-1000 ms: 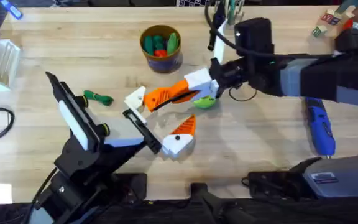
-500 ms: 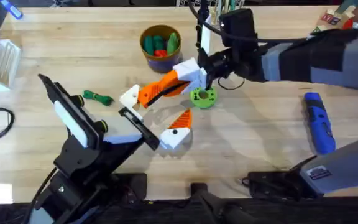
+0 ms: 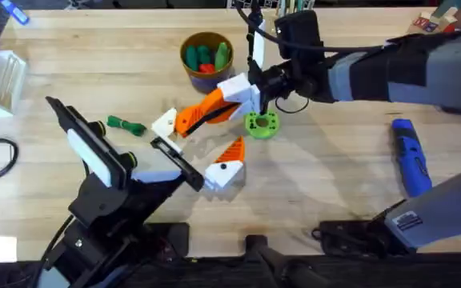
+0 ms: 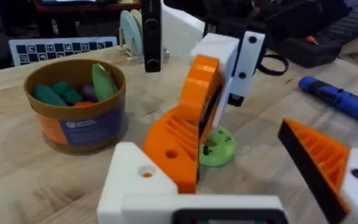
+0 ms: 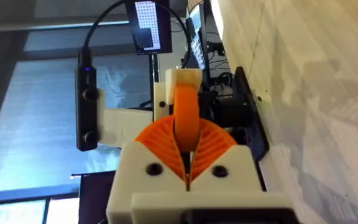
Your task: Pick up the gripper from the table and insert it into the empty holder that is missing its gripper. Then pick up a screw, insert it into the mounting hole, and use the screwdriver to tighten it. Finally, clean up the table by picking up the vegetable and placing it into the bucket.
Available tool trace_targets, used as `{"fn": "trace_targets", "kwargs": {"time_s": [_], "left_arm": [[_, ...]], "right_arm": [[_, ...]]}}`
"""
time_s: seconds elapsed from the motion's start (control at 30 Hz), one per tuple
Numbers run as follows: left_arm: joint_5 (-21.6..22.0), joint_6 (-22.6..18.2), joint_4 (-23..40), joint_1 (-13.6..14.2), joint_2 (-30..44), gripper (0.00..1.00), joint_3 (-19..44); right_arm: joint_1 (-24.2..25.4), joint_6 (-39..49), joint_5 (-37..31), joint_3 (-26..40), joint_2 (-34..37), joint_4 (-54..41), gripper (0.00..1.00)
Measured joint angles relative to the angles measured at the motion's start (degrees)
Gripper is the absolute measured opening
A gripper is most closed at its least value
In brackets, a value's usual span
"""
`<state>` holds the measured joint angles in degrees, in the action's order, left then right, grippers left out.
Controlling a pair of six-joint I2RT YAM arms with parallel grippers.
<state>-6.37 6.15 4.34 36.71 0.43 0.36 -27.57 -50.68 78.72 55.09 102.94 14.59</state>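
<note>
**Entry — seating of the gripper in the holder**

- Step in hand: the gripper (image 3: pixel 192 120) is being offered to the holder (image 3: pixel 166 124), judged from their contact near the middle of the bench (image 3: pixel 334 200).
- Right hand (image 3: pixel 229 102): clamped on the gripper's pointed end, with its ribbed pads pressed to both flanks. The broad end is directed down toward the holder.
- Left hand (image 3: pixel 201 144): spread wide, nothing grasped. The empty holder is presented on one side, and a fitted orange finger (image 3: pixel 232 152) is seen on the other.
- Fit: in the left wrist view the gripper's lower end is touching the holder. Whether it is fully home cannot be told.
- Method advised: the gripper is to be kept in line with the holder's slot and pushed straight along it — no twisting. The grip is best kept until the mounting holes appear matched.
- Right arm pose: reached across from the right edge toward the centre, wrist turned inward.
- Left arm pose: folded low near the front edge, hand raised toward the centre.
- Nearby: green disc (image 3: pixel 261 123) just beside the right hand.
</note>
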Motion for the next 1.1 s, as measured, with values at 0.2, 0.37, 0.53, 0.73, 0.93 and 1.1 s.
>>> {"fn": "trace_targets", "kwargs": {"time_s": [0.2, 0.37, 0.53, 0.73, 0.93, 1.1], "left_arm": [[-0.8, 0.3, 0.0, -0.3, 0.0, 0.988, 0.0], [-6.3, 0.3, -0.7, 0.1, 0.0, 0.986, 0.0], [-9.1, -0.1, -1.1, 0.1, 0.0, 0.986, 0.0], [-10.3, -0.4, -1.3, 0.0, 0.0, 0.986, 0.0], [-8.2, 0.3, -0.7, -0.3, 0.0, 0.987, 0.0], [-6.0, 1.1, -0.5, -0.7, 0.0, 0.988, 0.0]], "right_arm": [[0.0, -0.1, -0.9, 0.0, 0.0, 0.0, 0.008], [0.1, -0.4, -0.9, 0.0, 0.1, -0.3, 0.008], [1.6, -0.5, 1.4, 0.0, 0.2, -0.7, 0.008], [1.5, -0.5, 2.3, 0.0, 0.2, -0.9, 0.008], [-2.1, -0.6, -1.2, 0.1, 0.2, -0.1, 0.008], [-3.3, -0.6, -4.0, 0.5, 0.2, 0.6, 0.008]]}}
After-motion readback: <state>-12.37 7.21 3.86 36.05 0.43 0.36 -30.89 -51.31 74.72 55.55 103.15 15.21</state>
